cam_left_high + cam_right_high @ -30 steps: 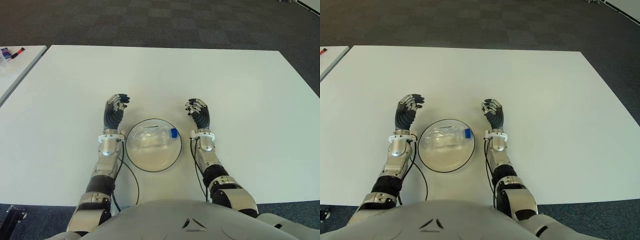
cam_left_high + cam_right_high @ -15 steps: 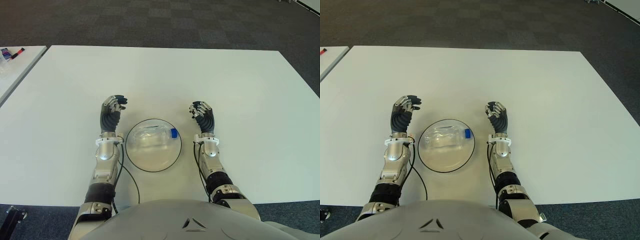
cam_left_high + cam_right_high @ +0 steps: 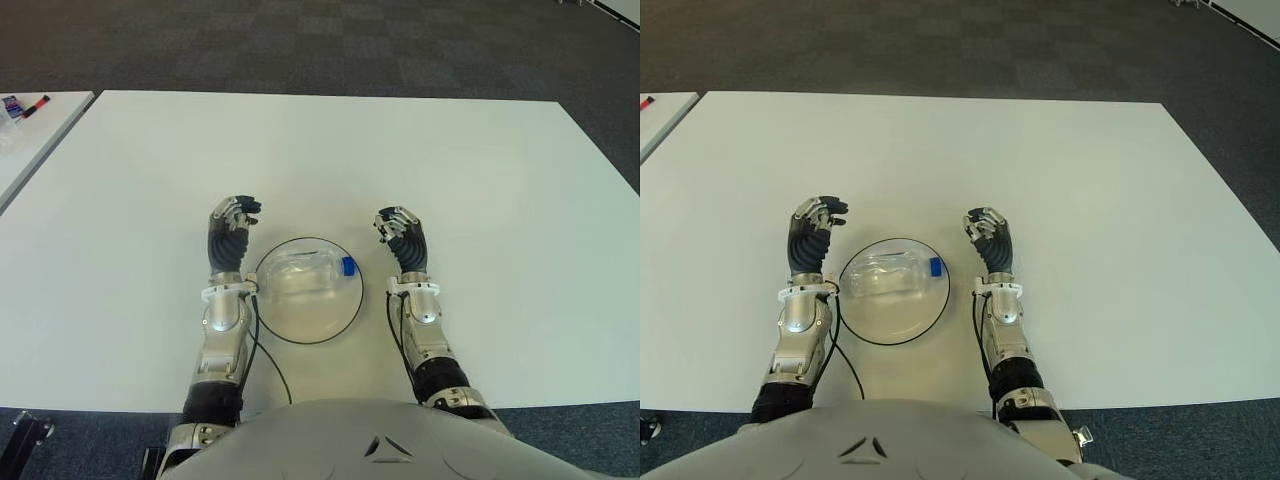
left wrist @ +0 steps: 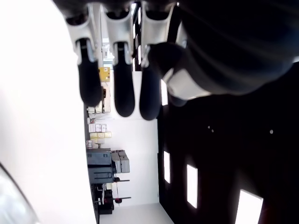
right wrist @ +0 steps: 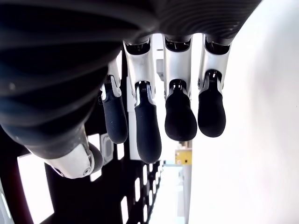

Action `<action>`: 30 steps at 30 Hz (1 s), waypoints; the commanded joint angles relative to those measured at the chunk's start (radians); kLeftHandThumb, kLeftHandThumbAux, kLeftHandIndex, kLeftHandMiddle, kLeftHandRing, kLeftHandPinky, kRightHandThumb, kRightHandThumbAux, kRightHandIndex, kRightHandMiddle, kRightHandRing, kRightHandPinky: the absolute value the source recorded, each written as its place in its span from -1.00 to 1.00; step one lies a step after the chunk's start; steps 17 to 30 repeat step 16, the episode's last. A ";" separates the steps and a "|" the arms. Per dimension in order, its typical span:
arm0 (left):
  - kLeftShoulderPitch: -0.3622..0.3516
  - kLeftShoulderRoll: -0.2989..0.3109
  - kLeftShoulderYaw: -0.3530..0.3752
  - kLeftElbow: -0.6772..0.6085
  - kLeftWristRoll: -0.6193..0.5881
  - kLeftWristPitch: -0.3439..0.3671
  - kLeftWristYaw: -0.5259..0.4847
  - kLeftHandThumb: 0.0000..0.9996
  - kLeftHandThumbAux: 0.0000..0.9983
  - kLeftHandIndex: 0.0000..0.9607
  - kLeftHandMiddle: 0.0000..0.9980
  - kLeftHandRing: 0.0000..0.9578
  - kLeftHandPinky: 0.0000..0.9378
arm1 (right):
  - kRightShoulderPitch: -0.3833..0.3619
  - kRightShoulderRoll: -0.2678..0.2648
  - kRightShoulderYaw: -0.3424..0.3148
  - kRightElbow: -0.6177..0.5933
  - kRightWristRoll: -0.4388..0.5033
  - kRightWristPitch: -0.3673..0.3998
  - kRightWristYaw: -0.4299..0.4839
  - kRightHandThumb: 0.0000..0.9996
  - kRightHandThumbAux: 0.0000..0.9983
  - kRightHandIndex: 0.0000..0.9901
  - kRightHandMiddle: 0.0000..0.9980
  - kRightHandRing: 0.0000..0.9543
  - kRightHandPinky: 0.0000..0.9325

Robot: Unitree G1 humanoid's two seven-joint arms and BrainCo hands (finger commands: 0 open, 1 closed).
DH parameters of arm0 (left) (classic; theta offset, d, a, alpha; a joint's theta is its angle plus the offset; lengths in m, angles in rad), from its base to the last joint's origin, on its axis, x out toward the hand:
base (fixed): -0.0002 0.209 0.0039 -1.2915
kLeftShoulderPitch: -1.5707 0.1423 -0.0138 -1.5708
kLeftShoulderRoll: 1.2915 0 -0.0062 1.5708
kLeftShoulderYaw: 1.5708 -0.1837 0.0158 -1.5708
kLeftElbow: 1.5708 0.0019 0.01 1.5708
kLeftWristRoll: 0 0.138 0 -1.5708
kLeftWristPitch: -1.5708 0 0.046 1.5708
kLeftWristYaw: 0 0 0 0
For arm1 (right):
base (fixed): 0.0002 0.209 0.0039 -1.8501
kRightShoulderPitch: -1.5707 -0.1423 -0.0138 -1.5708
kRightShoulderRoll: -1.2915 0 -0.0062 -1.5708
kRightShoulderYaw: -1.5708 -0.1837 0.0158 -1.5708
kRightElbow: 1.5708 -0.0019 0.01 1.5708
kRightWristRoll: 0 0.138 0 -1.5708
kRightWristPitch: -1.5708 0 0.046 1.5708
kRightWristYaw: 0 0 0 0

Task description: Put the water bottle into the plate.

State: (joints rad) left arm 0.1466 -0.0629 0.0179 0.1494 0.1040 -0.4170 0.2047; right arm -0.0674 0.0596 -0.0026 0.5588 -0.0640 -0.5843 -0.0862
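A clear water bottle with a blue cap lies on its side inside the glass plate, near the table's front edge, cap toward the right. My left hand shows just left of the plate, fingers relaxed and holding nothing. My right hand shows just right of the plate, also relaxed and empty. In the wrist views the fingers of the left hand and the fingers of the right hand hang loosely with nothing between them.
The white table stretches far ahead and to both sides. A second white table stands at the far left with small items on it. Dark carpet lies beyond.
Both forearms have drawn back toward my body and shifted slightly; the hands stay beside the plate. The bottle has not moved.
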 commanded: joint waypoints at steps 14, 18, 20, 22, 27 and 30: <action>0.093 -0.034 -0.049 -0.119 0.061 0.039 0.052 0.70 0.33 -0.10 0.03 0.34 0.33 | 0.090 -0.004 0.025 -0.191 0.090 0.154 0.137 0.69 0.36 -0.16 0.13 0.60 0.46; 0.093 -0.035 -0.051 -0.123 0.064 0.042 0.058 0.70 0.32 -0.10 0.03 0.35 0.34 | 0.090 0.000 0.025 -0.199 0.096 0.159 0.143 0.69 0.36 -0.16 0.13 0.59 0.46; 0.093 -0.035 -0.051 -0.123 0.064 0.042 0.058 0.70 0.32 -0.10 0.03 0.35 0.34 | 0.090 0.000 0.025 -0.199 0.096 0.159 0.143 0.69 0.36 -0.16 0.13 0.59 0.46; 0.093 -0.035 -0.051 -0.123 0.064 0.042 0.058 0.70 0.32 -0.10 0.03 0.35 0.34 | 0.090 0.000 0.025 -0.199 0.096 0.159 0.143 0.69 0.36 -0.16 0.13 0.59 0.46; 0.093 -0.035 -0.051 -0.123 0.064 0.042 0.058 0.70 0.32 -0.10 0.03 0.35 0.34 | 0.090 0.000 0.025 -0.199 0.096 0.159 0.143 0.69 0.36 -0.16 0.13 0.59 0.46; 0.093 -0.035 -0.051 -0.123 0.064 0.042 0.058 0.70 0.32 -0.10 0.03 0.35 0.34 | 0.090 0.000 0.025 -0.199 0.096 0.159 0.143 0.69 0.36 -0.16 0.13 0.59 0.46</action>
